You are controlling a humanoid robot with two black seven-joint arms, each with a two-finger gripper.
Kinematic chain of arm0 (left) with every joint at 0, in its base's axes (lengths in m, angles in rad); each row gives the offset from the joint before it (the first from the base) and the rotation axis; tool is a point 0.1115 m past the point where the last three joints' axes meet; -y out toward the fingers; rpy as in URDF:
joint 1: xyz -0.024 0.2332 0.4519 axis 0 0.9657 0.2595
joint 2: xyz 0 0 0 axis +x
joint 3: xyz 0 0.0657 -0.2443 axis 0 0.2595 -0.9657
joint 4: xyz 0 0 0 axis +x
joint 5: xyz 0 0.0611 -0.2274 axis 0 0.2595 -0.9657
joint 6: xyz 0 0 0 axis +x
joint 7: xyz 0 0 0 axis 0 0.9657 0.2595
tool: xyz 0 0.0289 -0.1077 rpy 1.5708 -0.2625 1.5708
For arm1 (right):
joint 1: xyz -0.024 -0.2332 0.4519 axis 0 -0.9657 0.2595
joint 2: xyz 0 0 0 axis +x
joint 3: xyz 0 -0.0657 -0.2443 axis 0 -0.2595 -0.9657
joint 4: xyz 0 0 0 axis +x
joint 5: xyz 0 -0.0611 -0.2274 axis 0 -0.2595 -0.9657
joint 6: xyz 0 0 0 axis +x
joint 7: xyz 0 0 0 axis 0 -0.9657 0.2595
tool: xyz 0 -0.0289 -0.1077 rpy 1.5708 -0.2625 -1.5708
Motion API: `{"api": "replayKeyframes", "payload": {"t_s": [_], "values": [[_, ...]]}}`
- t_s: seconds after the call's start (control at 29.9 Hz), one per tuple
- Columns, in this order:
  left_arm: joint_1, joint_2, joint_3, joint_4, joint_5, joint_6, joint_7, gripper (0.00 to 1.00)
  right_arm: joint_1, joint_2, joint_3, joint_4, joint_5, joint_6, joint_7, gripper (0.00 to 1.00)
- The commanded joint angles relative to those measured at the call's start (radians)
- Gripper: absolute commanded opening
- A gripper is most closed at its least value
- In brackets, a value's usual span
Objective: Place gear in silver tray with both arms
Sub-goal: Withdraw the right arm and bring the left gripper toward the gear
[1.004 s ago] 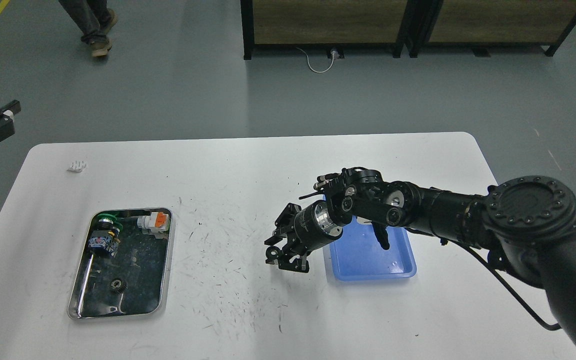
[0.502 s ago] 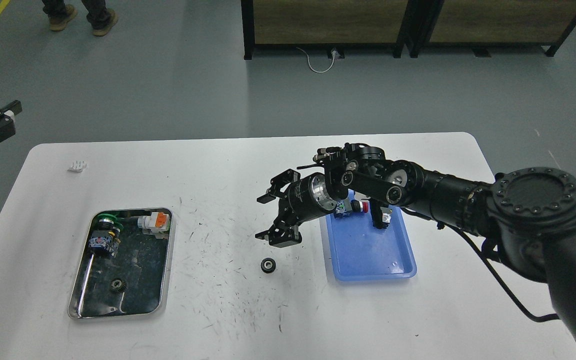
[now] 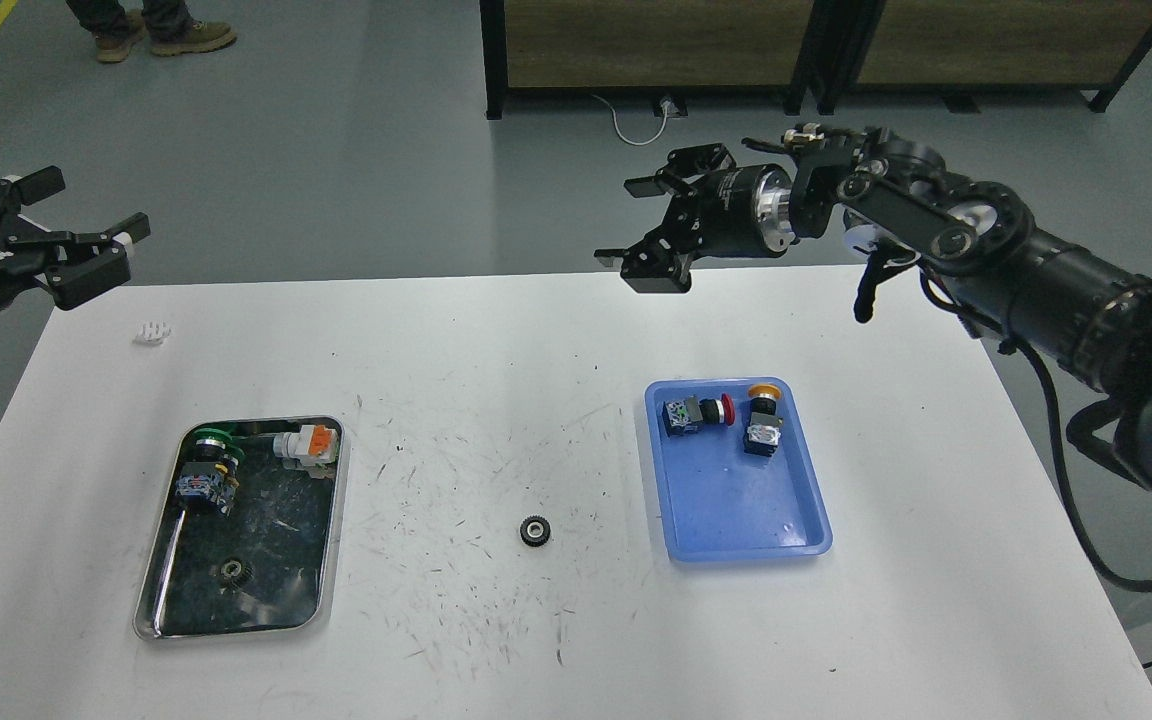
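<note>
Nearest you, the silver tray (image 3: 328, 540) sits on the left of the white table (image 3: 536, 660), with a small dark gear (image 3: 234, 571) lying in its near end and a green-capped switch (image 3: 206, 475) and an orange-and-white part (image 3: 308, 444) at its far end. Between that tray and the blue tray (image 3: 746, 520), a black gear (image 3: 534, 531) lies flat on the bare tabletop, touching neither. Farther back, your right gripper (image 3: 648, 232) hangs above the table's far edge, fingers spread wide and empty. Your left gripper (image 3: 71, 235) hovers off the far left corner, also spread and empty.
</note>
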Motion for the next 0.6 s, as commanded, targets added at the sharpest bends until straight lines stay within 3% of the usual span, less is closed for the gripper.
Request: {"api": "replayKeyframes", "payload": {"t_s": [0.0, 0.33, 0.57], "values": [[0.006, -0.062, 0.003, -0.04, 0.024, 0.0, 0.004, 0.98, 0.023, -0.079, 0.063, -0.01, 0.0, 0.0, 0.0, 0.89], [0.032, -0.269, 0.03, -0.088, 0.161, 0.042, 0.005, 0.97, 0.058, -0.199, 0.109, -0.038, 0.022, 0.0, -0.008, 0.91], [0.067, -0.388, 0.06, -0.091, 0.249, 0.078, -0.004, 0.98, 0.057, -0.22, 0.109, -0.042, 0.022, -0.002, -0.009, 0.91]]}}
